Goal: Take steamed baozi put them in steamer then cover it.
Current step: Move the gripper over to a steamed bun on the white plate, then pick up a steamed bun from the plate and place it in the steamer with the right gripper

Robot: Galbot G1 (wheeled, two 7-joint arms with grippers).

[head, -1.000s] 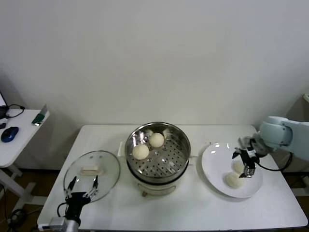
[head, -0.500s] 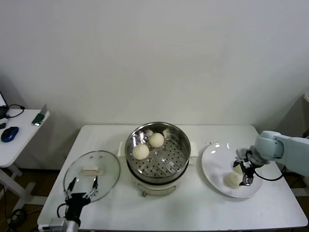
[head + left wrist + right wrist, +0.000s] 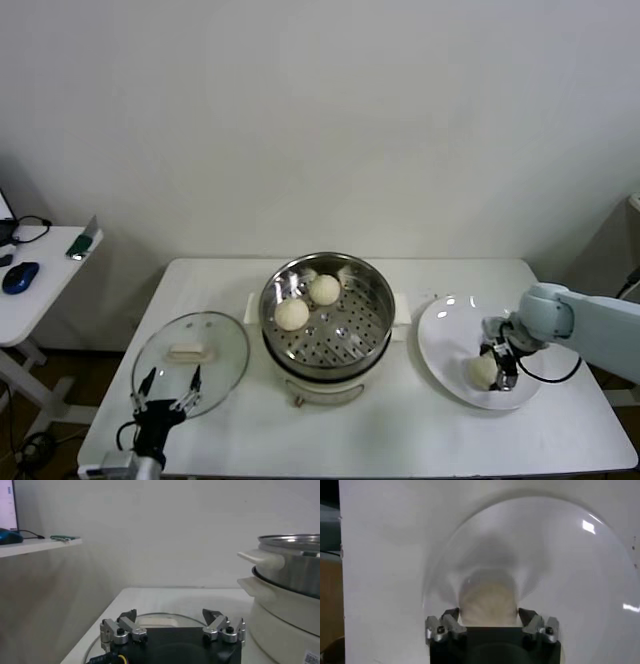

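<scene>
The bun I am after, a cream-white baozi [image 3: 483, 372], sits on a white plate [image 3: 445, 335] at the right of the head view. My right pincer [image 3: 497, 369] is down over it, and in the right wrist view the bun [image 3: 487, 605] fills the gap between the two fingers [image 3: 442, 625], which are only starting to close on its sides. I see only this one bun on the plate; the arm may be hiding another.

Two more baozi [image 3: 308, 301] already lie in the steamer [image 3: 375, 290], a shiny perforated steel basket on a white cooker base at the centre of the head view, well apart from the plate.

The glass lid [image 3: 225, 350] rests flat on the table [image 3: 400, 440] in the lower left. My left pincer [image 3: 168, 397] hovers at its near edge, fingers spread wide and holding nothing, as the left wrist view [image 3: 172, 630] confirms.

I judge the risks this way. The dough is soft, so squeezing too hard could dent or tear it, while too light a grip could let it slip out on the lift. The plate is smooth, so a sideways drag could slide the bun or shift the plate. On the carry across, a low path could knock the bun against the steamer's rim.
</scene>
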